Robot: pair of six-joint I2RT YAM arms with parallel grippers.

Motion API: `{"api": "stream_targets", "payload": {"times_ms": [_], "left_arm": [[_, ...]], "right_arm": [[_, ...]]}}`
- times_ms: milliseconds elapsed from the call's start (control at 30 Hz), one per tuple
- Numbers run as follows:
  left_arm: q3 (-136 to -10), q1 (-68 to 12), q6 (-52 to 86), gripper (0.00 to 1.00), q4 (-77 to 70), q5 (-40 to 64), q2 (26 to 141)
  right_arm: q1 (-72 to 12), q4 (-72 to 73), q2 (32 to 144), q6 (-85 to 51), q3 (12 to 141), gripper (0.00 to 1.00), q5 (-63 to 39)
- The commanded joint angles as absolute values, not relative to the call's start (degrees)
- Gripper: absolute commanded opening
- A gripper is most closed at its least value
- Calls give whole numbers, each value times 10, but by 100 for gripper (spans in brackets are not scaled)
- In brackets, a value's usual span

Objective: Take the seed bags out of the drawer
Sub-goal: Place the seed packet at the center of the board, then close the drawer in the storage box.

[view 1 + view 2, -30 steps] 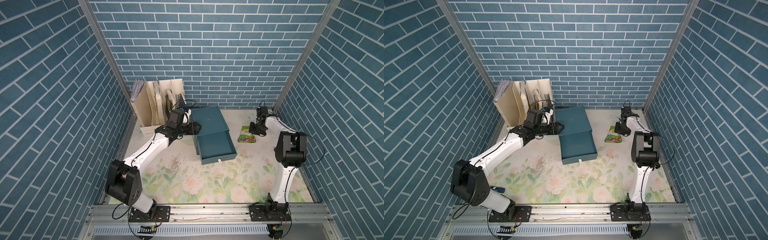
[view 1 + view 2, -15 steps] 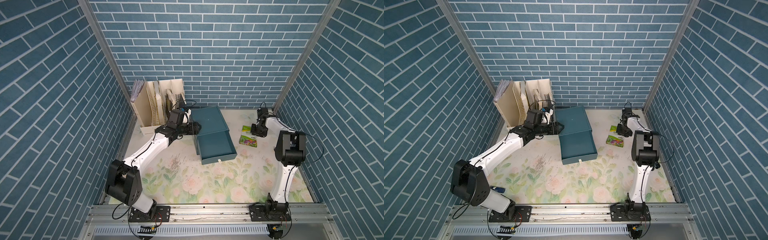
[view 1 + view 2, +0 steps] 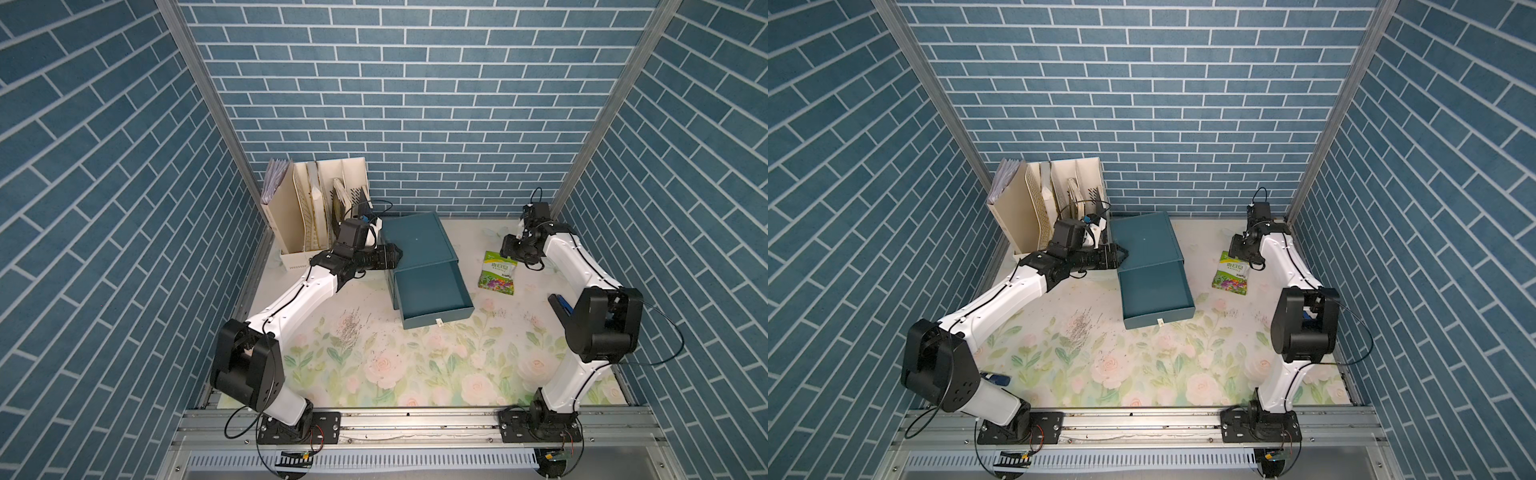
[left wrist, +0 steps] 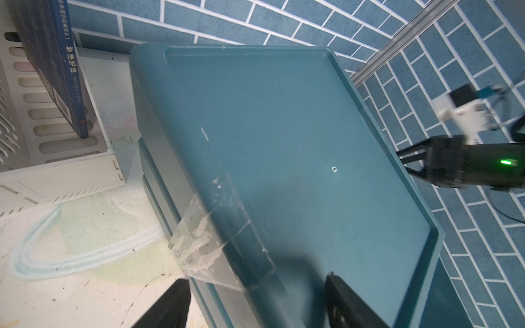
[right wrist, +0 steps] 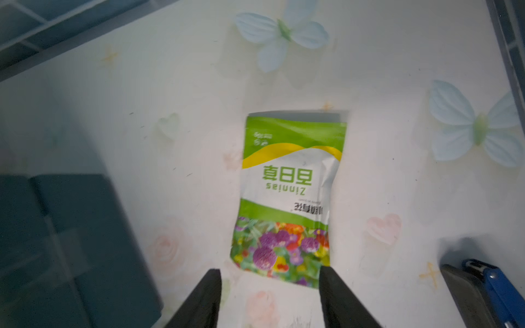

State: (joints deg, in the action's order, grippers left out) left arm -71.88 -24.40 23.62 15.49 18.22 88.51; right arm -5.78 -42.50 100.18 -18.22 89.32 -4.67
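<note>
right claw [image 5: 269, 269]: fingers well apart, gripping nothing. The green-and-white glossy flat seed bag [image 5: 287, 204] lies flat on the floral-print table [image 3: 374, 353], under and just ahead of this claw. Its flower-photo end sits between the 2 fingertips and its green-banded end points away from the claw. Can't tell whether the fingertips touch the bag's edge.

Both top views show the bag outside the shallow dark teal drawer [image 3: 432, 291], which is pulled out. The bag sits roughly between the right claw and the drawer, near the drawer's side wall but not touching it. The small white pull tab [image 3: 438, 321] is on the drawer wall farthest from the left claw.

left claw [image 4: 255, 279]: fingers apart, closed on nothing. They straddle the upper side edge of the dark teal cube cabinet [image 4: 284, 142], 1 finger over the top panel, 1 beside the side wall. Contact: can't tell. A strip of clear tape [image 4: 216, 227] crosses that edge just ahead of the claw.

Writing:
- Bag: large green "百日草", with "Zinnias" in green next to it. The black characters nearer the photo are too blurred to read, and so is the small logo in the green band.
- Dark blue book [image 4: 51, 56], leaning in the cream slotted file rack [image 4: 71, 170] beyond the left claw, beside the cabinet: spine reads "梦溪笔谈".
</note>
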Motion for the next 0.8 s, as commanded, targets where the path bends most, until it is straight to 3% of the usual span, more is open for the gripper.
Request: {"api": "stream_targets", "payload": {"times_ms": [0, 367, 767], "left_arm": [[-707, -236, 215, 78, 228, 154, 912], [-713, -235, 212, 78, 229, 156, 920], [-715, -230, 202, 78, 236, 161, 922]], "right_arm": [[-79, -461, 945, -195, 870, 69, -93], [-168, -492, 786, -217, 833, 77, -191], [-337, -548, 733, -277, 855, 80, -197]]}}
